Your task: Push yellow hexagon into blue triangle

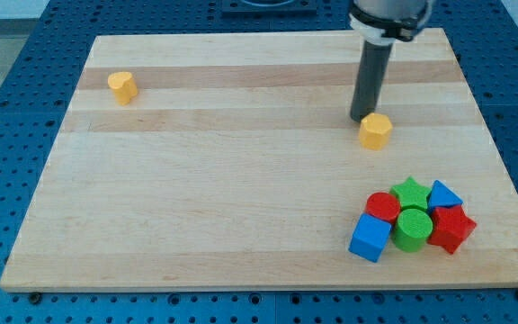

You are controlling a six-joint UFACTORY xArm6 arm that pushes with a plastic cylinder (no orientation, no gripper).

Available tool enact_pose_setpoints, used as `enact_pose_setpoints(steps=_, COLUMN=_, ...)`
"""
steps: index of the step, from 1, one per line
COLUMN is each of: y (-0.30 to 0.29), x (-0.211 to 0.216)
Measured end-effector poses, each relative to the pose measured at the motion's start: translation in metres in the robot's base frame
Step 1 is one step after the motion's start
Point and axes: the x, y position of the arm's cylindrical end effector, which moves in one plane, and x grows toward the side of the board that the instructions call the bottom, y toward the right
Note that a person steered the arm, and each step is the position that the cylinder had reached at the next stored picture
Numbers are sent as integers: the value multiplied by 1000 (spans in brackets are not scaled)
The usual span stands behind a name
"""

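Yellow hexagon: right-centre of surface, my tip touching its upper-left; blue triangle well apart, contact pending; rod end effector.

Legible text: none is showing anywhere in the camera view.
Wooden board: is showing only bare grain and darker bands; no print, number or sign.
Blocks: are carrying no letters, numerals or labels on any visible face.
Rod and arm housing: are displaying no brand mark or serial that can be read.
Blue perforated table: is showing only a hole pattern, no markings.
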Motion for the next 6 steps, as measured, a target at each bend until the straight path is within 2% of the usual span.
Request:
enact_pose_setpoints(steps=3, y=9, x=40)
enact_pose_setpoints(steps=5, y=0, x=37)
enact_pose_setpoints(steps=6, y=8, x=50)
